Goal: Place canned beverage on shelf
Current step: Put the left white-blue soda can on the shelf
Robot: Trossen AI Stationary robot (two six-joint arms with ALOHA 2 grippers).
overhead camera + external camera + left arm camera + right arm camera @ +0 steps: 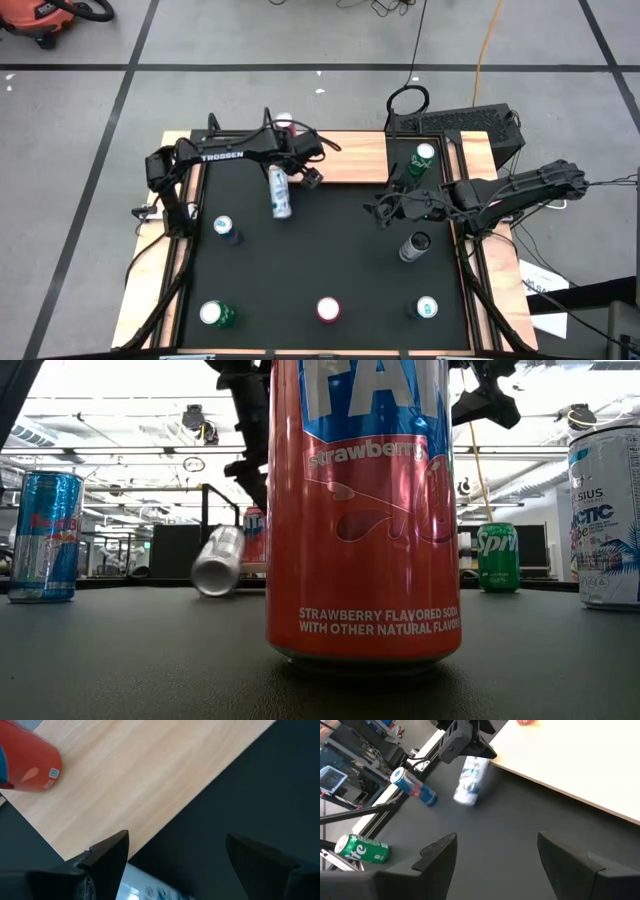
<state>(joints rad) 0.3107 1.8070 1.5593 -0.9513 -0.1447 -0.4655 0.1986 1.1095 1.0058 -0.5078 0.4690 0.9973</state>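
Wooden shelf (140,775): left wrist shows red can (27,762).

shelf (350,155): lt wood | tabletop (330,250): blk | front can (363,510): red/blue

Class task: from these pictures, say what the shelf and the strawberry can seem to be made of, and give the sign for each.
The shelf: seemingly light natural wood, matte, with fine grain lines. The strawberry can: probably thin metal with a glossy printed coat, since light glints off its side and rim.
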